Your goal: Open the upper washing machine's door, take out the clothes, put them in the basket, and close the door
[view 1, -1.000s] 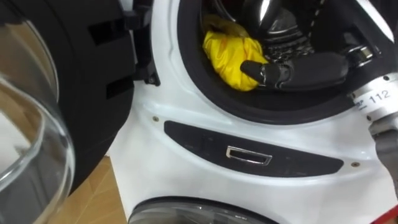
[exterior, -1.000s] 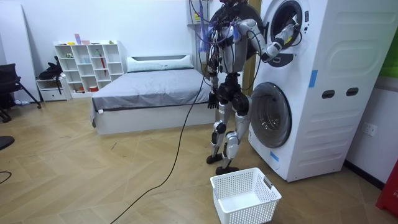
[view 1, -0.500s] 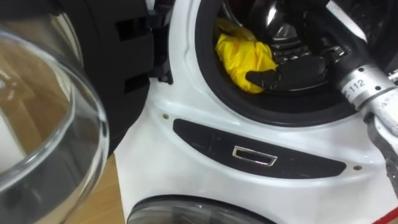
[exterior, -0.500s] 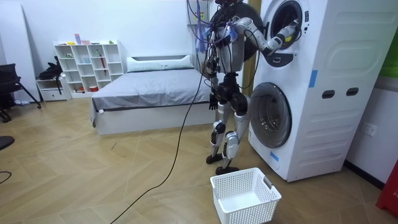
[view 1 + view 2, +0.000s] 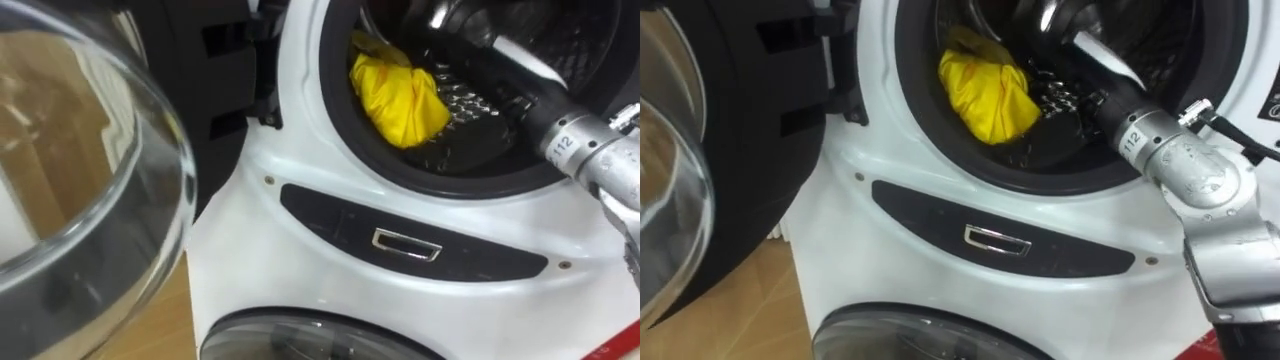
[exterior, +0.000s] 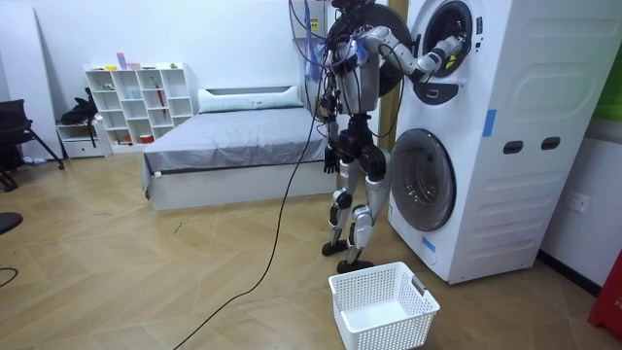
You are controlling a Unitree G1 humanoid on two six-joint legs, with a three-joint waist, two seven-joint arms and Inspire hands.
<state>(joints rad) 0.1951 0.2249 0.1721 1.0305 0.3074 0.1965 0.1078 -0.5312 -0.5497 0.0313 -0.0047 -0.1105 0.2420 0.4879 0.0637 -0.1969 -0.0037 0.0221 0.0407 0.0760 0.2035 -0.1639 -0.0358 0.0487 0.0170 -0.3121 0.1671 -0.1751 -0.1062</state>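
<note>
washing machine drum open | yellow cloth at the front rim, not out | right hand deep inside, grip can't tell | basket waits on floor

Wood floor, grey bed, white shelf.

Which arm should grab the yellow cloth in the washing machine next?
The right. The robot's right arm reaches inside the washing machine's open drum, close to the yellow cloth. How its fingers stand is hidden in there.

Eyes close on washing machine; room view distant
</note>
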